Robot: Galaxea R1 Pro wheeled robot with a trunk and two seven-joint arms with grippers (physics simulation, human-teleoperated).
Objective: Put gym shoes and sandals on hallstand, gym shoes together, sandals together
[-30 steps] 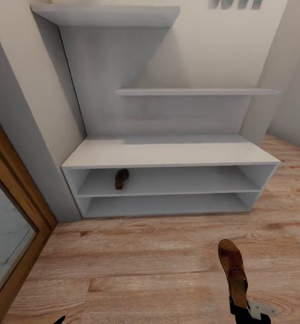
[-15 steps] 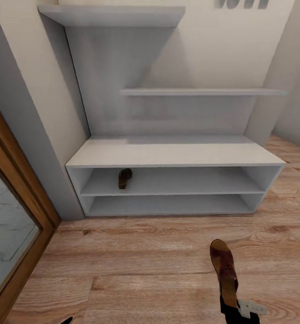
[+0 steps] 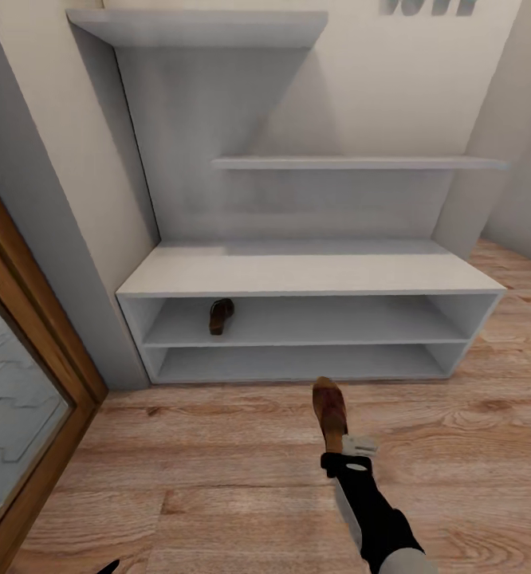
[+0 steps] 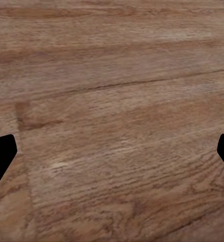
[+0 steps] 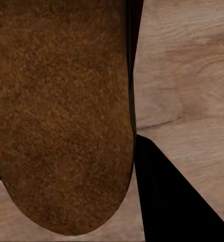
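While one flat brown sandal point(image 3: 221, 316) is lying at the left of the pale grey-white hallstand's point(image 3: 305, 271) upper tier, the left gripper point(image 4: 112, 151) is hanging with jaws spread above grainy wood-plank floor point(image 3: 218, 478). The right gripper point(image 3: 341, 450) is reaching forward, clenching the second sandal's point(image 3: 330, 413) heel above the floor before the rack.

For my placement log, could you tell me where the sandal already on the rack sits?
In the head view, the sandal lies on the hallstand's upper shoe tier, near its left end.
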